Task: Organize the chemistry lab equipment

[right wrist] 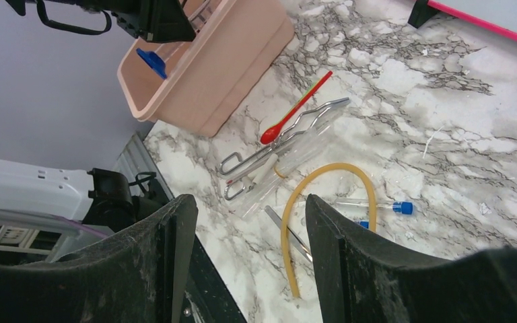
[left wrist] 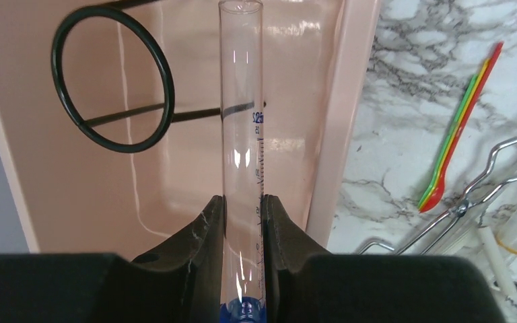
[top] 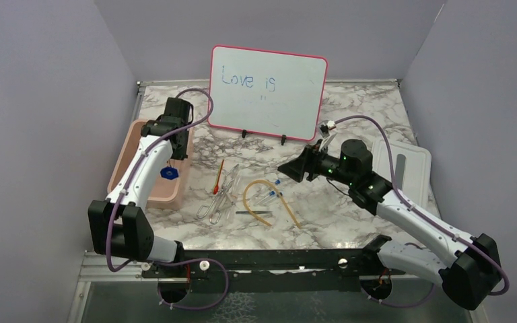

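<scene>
**Left wrist view.** My left gripper [left wrist: 242, 232] is clamped on a clear graduated cylinder [left wrist: 242, 101]. One finger presses each side of the glass just above its blue base, at the bottom edge of the frame. The cylinder runs up the centre of the frame over the pink bin [left wrist: 40, 175], with its printed blue scale on the right side. The black wire ring tripod [left wrist: 113, 79] lies inside the bin at upper left, and one of its legs passes behind the cylinder. Right of the bin's rim, on the marble table [left wrist: 404, 155], the red-tipped spatula [left wrist: 461, 128] lies slanted at upper right. The metal tongs [left wrist: 505, 168] reach in from the lower right edge.

**Right wrist view.** My right gripper [right wrist: 249, 202] is spread wide with nothing in it, hovering above the table. In the gap between my fingers the tan rubber tube [right wrist: 323, 173] bends in an arch. A clear blue-capped tube [right wrist: 377, 204] lies across it, and a thin dark rod [right wrist: 289, 232] crosses under the arch's left leg. Tongs and spatula lie side by side at frame centre.

**Top view.** The pink-framed whiteboard [top: 268, 91] stands at upper centre. A white lid [top: 404, 165] lies flat at centre right.
</scene>
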`<state>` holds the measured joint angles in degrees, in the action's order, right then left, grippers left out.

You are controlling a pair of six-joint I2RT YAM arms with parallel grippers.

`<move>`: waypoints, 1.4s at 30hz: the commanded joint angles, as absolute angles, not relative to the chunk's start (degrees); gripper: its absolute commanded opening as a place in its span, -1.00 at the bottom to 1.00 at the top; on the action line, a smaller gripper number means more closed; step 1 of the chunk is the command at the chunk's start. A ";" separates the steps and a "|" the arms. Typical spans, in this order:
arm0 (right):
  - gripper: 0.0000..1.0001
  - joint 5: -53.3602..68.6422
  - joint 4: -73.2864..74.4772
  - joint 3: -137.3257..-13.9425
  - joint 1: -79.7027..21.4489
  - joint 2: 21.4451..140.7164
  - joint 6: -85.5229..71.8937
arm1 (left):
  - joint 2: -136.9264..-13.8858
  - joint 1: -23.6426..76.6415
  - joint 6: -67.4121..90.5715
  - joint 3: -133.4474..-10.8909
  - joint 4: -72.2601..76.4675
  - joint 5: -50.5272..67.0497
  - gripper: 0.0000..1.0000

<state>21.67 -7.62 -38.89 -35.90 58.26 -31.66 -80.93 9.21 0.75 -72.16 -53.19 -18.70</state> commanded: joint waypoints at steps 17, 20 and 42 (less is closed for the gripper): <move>0.30 23.19 -3.60 -38.46 -35.92 54.24 -28.41 | -87.81 2.53 -6.05 -65.16 -42.65 -5.76 -0.79; 0.30 23.07 -3.29 -38.49 -35.92 53.65 -28.38 | -87.35 2.45 -5.96 -64.62 -42.06 -4.18 -0.77; 0.30 22.43 -2.62 -39.62 -35.92 52.43 -28.49 | -87.98 0.64 -1.60 -56.90 -31.85 -7.20 -0.55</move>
